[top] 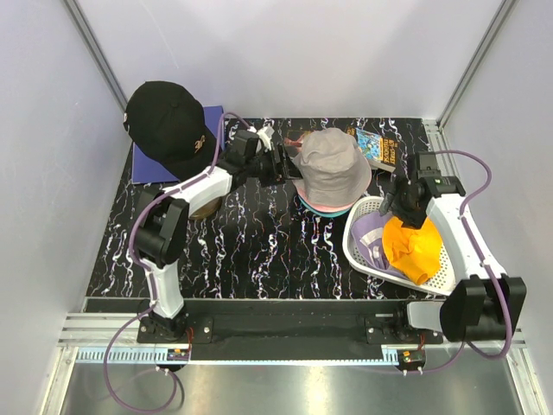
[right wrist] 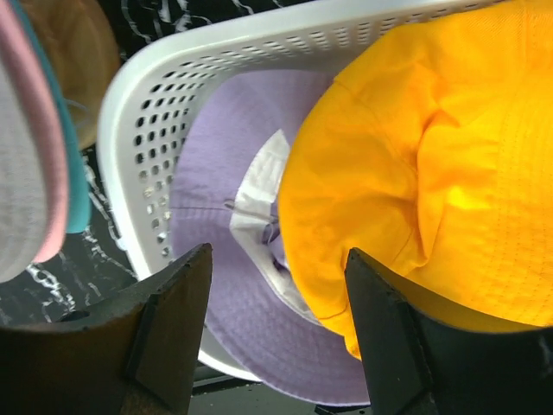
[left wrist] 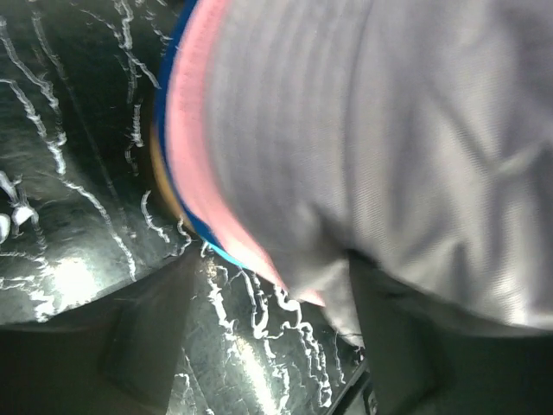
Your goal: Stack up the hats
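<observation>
While the left fingers point(left wrist: 147, 341) stood apart at the edge of the hat stack, nothing was clamped between them. The brim of the grey bucket hat point(top: 333, 160) drooped down into the gap, close against the right-hand finger; whether it touched could not be told through the blur. That hat sat on top of the stack in the middle of the black marbled worktop point(top: 259, 251), with a pink brim point(left wrist: 194, 156) and a teal-blue brim point(left wrist: 216, 246) showing beneath it.

The right fingers point(right wrist: 173, 333) were also spread wide and held nothing. They hung over the white perforated basket point(right wrist: 147, 112) at the right side of the worktop. Between and beyond them lay the lavender bucket hat point(right wrist: 225, 181), inside up, with the orange hat point(right wrist: 432, 164) lying crumpled over its right part, just above the right-hand finger.

At the far left corner, the black baseball cap point(top: 168, 121) rested on a raised stand in front of something blue, close beside the left arm.
</observation>
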